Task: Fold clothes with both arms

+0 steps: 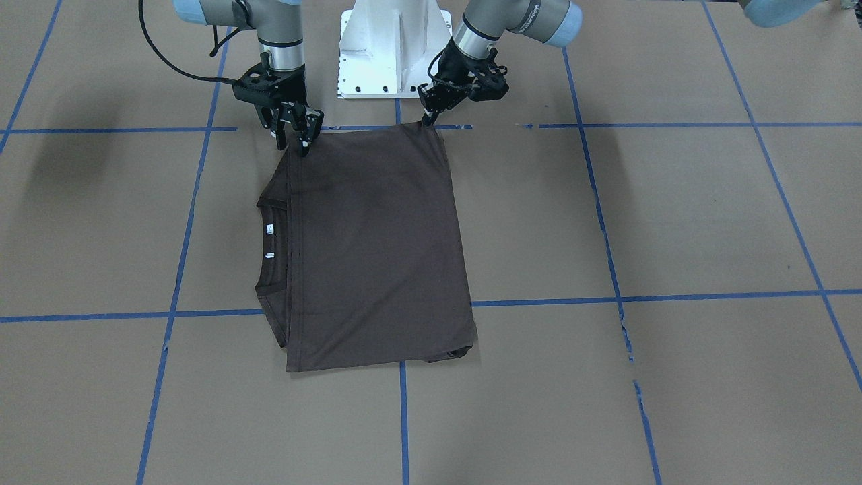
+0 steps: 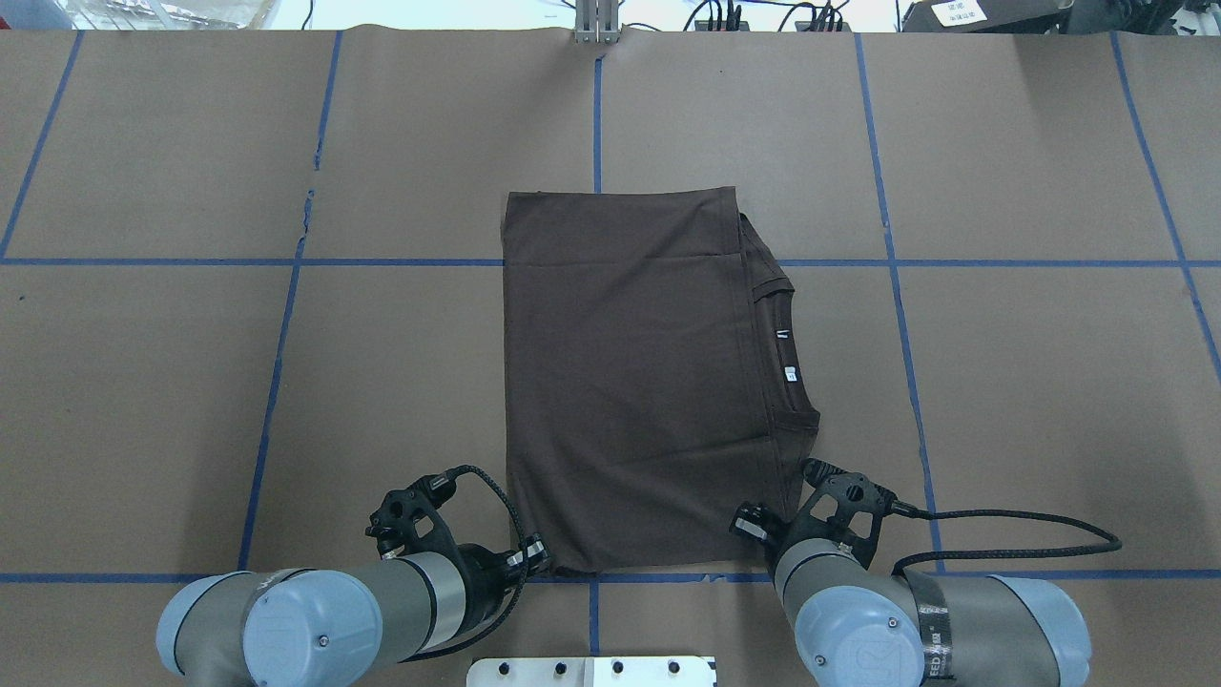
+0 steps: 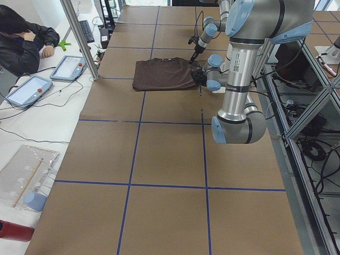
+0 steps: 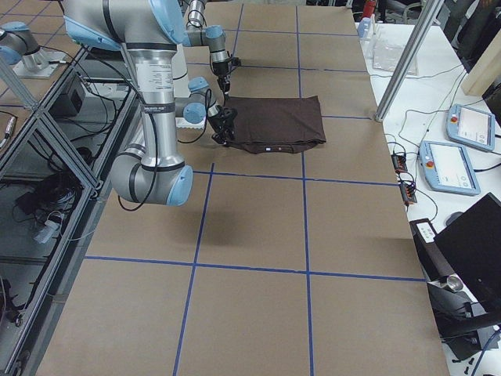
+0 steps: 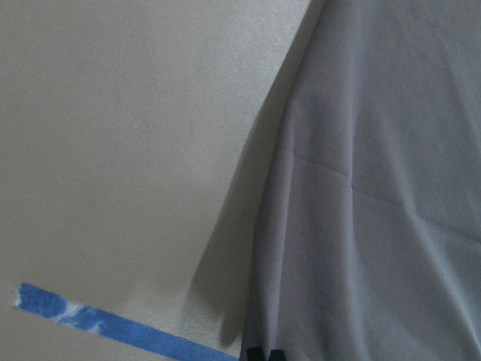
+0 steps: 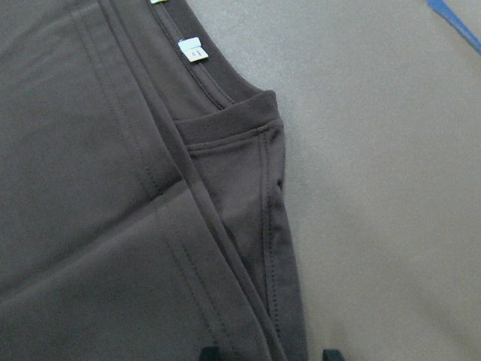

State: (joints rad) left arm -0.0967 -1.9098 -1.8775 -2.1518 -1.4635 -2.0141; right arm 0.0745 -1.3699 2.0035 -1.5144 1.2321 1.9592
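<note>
Just in front of the pedestal base [image 1: 394, 47], clenching one corner of the folded T-shirt [image 1: 377, 249] with the left gripper [image 1: 429, 121], straddling the other with the right gripper [image 1: 293, 147] released. Risks a lopsided lift, dragging layers askew, if raised now.

We are seeing the shirt [image 5: 376, 188] filling the right side, its cloth lying in soft creases. Its edge is running diagonally from the top down to the bottom, casting a shadow [image 5: 225, 271] onto the desk [image 5: 113, 135] at left. Blue tape [image 5: 113, 327] is crossing the lower left corner. The end effector [image 5: 264, 355] is showing two dark tips, close together, at the shirt's edge.
</note>
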